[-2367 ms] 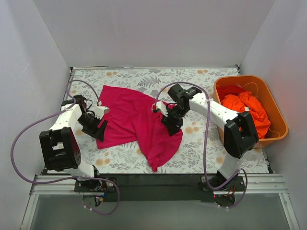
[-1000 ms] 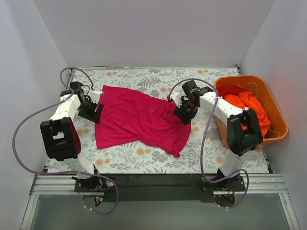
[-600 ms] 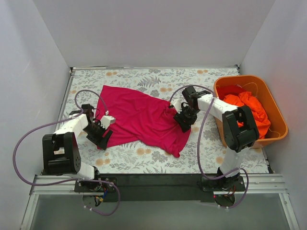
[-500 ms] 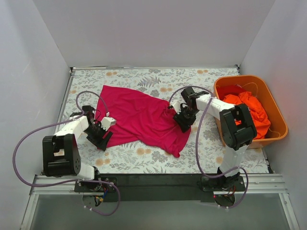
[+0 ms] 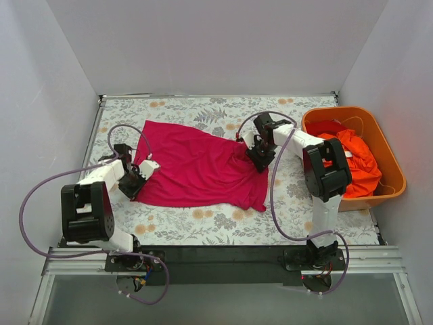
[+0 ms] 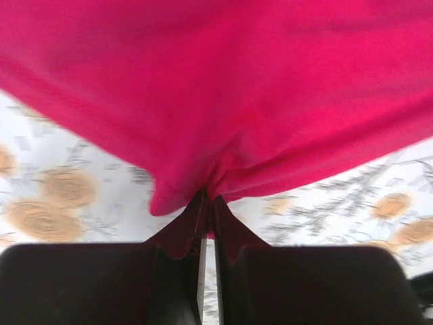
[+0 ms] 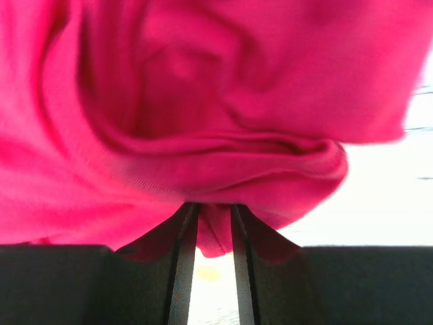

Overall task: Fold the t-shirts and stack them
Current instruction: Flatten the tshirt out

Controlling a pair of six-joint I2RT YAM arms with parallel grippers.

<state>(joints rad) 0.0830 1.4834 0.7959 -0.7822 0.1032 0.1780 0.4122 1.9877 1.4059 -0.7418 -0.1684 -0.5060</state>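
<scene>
A magenta t-shirt point(image 5: 196, 169) lies spread on the flowered table, its lower edge now nearly straight. My left gripper point(image 5: 135, 181) is at the shirt's lower left corner. In the left wrist view the gripper point(image 6: 208, 202) is shut, with a pinch of the magenta cloth point(image 6: 223, 101) between its tips. My right gripper point(image 5: 260, 157) sits at the shirt's upper right edge. In the right wrist view the gripper point(image 7: 210, 215) is part open over a bunched fold of the magenta cloth point(image 7: 203, 135), not yet closed on it. Orange-red t-shirts point(image 5: 348, 157) lie heaped in the tub.
An orange plastic tub point(image 5: 398, 177) stands at the right edge of the table, close to the right arm. White walls close in the back and both sides. Purple cables loop from both arms over the table's left and centre-right.
My left gripper slid onto the shirt's lower left corner and closed on it. The right gripper's jaws narrowed onto the right edge. The shirt's drooping lower flap has been pulled out flatter.
</scene>
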